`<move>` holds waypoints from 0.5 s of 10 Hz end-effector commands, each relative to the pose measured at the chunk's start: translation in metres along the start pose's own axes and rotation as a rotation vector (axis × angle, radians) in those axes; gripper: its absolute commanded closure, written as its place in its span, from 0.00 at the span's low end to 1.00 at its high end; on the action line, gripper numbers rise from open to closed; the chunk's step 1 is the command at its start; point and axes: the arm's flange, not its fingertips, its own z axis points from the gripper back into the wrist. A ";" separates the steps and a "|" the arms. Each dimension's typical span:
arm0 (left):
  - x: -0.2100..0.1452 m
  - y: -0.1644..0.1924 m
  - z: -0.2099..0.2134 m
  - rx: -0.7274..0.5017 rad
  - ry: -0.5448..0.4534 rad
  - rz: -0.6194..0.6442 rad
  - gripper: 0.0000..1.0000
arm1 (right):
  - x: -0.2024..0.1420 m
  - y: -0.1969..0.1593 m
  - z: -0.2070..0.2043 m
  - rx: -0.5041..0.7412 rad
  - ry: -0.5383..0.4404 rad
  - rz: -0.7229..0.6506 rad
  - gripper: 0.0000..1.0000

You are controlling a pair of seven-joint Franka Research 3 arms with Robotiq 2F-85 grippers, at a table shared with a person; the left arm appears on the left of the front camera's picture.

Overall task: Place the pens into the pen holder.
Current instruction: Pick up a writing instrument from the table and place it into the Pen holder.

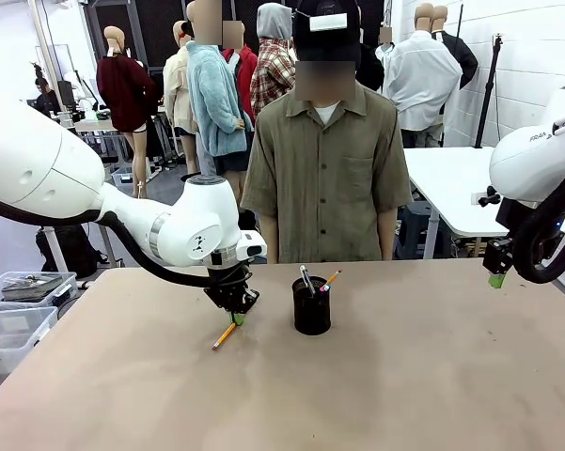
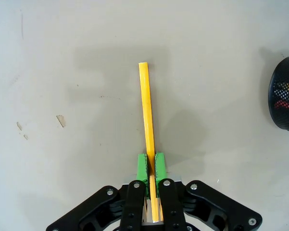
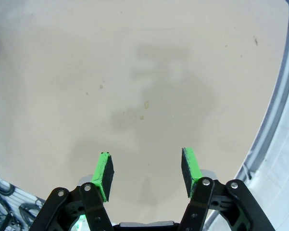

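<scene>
We see a smooth, glossy yellow paint coat on the pencil [image 2: 145,106], matt green rubbery-looking pads [image 2: 142,166] on the left gripper [image 2: 150,162], dull black wire mesh on the pen holder [image 2: 284,96] at the pencil's three o'clock, and a matt, faintly scuffed tan table [image 2: 57,72].

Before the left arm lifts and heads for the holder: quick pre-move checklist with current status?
1. Grasp: left gripper pads closed on the yellow pencil. Ok.
2. Grip centred: pads sit near the middle and a good length sticks out on both sides. Ok.
3. Pencil's free end off the table: cannot tell.
4. Pen holder upright, just to the side of the gripper. Ok.
5. Room in the holder: a silver pen and an orange pencil lean in it; free opening cannot tell.
6. Right gripper open, holding nothing, off by the table's edge, away from the path. Ok.
</scene>
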 end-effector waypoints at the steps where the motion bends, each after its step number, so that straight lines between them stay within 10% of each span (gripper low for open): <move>1: -0.009 0.012 0.016 -0.076 -0.045 -0.069 1.00 | -0.004 0.000 -0.003 -0.039 -0.001 0.010 0.28; 5: -0.045 0.060 0.053 -0.319 -0.325 -0.186 1.00 | -0.004 0.000 -0.003 -0.039 -0.001 0.010 0.28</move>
